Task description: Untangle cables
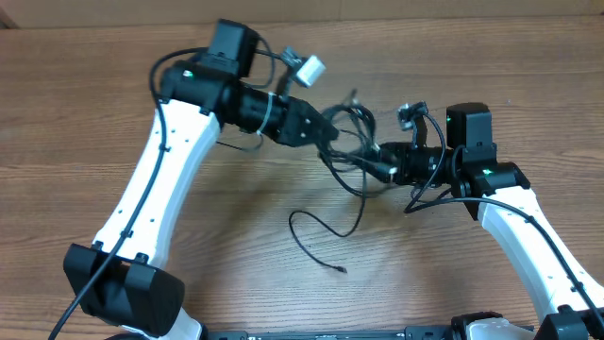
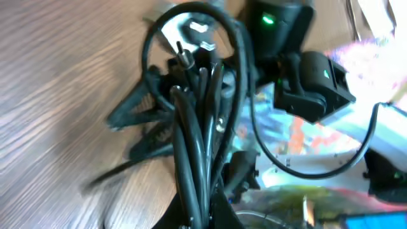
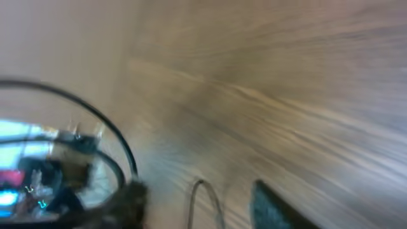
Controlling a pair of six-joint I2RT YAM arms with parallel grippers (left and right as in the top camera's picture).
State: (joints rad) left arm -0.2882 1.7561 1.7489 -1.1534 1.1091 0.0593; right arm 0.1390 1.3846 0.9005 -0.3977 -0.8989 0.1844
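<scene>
I have the thin black flexible cables [image 1: 351, 130] bunched in the middle of the light brown wood-grain table [image 1: 453, 57], slung between the two arms. From overhead the bunch's long axis runs diagonally, from the left gripper [image 1: 326, 132] at its upper-left end down to the right gripper [image 1: 382, 165] at its lower-right end, with a rounded loop bulging out on the far side. One single loose strand [image 1: 311, 227] drops out of the bunch toward the near edge and curls back on the table, well apart from both grippers. It finishes in a small plug tip [image 1: 342, 271] that points toward the near right. In the left wrist view the cords [image 2: 197, 140] run as a tight parallel sheaf straight up from the bottom of the picture, then open into a ring at the top. The sheaf comes out from between the fingers, so I read the left gripper as clamped on the cables. The black housing of the right arm, with a green light [image 2: 311, 89], sits just beyond the ring. The right wrist view is badly blurred: I make out an arc of thin cord [image 3: 121, 146] over the wood; the right gripper is open, though overhead its tip touches the bunch.
</scene>
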